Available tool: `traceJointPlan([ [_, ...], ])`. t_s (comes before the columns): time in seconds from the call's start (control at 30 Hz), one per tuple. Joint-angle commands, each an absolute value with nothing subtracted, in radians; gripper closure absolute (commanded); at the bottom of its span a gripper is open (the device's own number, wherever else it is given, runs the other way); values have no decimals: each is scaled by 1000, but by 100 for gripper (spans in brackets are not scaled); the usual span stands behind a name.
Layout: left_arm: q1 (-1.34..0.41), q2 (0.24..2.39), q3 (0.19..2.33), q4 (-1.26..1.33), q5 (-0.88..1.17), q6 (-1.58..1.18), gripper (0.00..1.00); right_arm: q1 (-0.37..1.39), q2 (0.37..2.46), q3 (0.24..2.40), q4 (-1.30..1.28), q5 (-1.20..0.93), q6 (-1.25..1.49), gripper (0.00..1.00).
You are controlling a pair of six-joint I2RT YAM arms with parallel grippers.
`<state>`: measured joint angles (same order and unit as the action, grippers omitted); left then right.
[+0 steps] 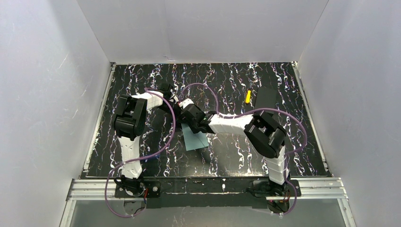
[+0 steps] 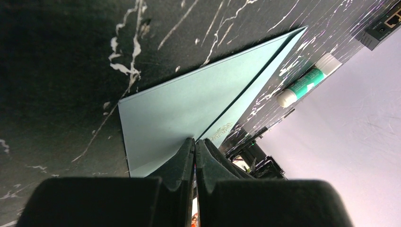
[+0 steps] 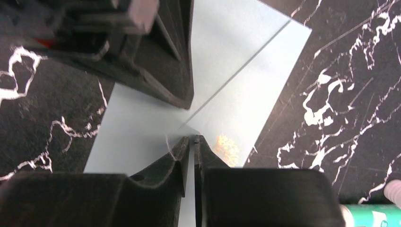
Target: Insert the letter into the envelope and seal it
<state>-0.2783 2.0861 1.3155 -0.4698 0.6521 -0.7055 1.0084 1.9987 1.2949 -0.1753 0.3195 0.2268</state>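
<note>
The pale teal envelope (image 1: 197,141) lies flat on the black marbled table, partly under both wrists. In the left wrist view its triangular flap (image 2: 189,101) is folded down. My left gripper (image 2: 194,140) is shut, its tips resting on the flap near its point. My right gripper (image 3: 192,138) is shut too, its tips on the envelope (image 3: 142,127) beside the gold seal (image 3: 227,147), facing the left gripper's fingers (image 3: 156,61). In the top view the left gripper (image 1: 185,116) and right gripper (image 1: 193,126) meet over the envelope's far end. The tan letter is not visible.
A white and green glue stick (image 2: 309,80) lies past the envelope and also shows in the right wrist view (image 3: 373,215). A black block (image 1: 266,98) and a small yellow object (image 1: 248,96) sit at the back right. White walls enclose the table.
</note>
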Motion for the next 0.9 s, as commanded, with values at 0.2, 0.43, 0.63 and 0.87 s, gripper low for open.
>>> traceJointPlan([
  [0.2, -283, 2149, 1279, -561, 459, -617, 100, 1000, 2223, 1346, -310, 270, 296, 84],
  [0.43, -283, 2152, 1302, -574, 439, -620, 100, 991, 2130, 1257, -278, 231, 275, 85],
  [0.63, -284, 2159, 1315, -577, 433, -621, 100, 987, 2020, 1300, -295, 196, 238, 76],
  [0.87, -284, 2173, 1316, -575, 440, -623, 100, 983, 1989, 1308, -279, 197, 268, 70],
])
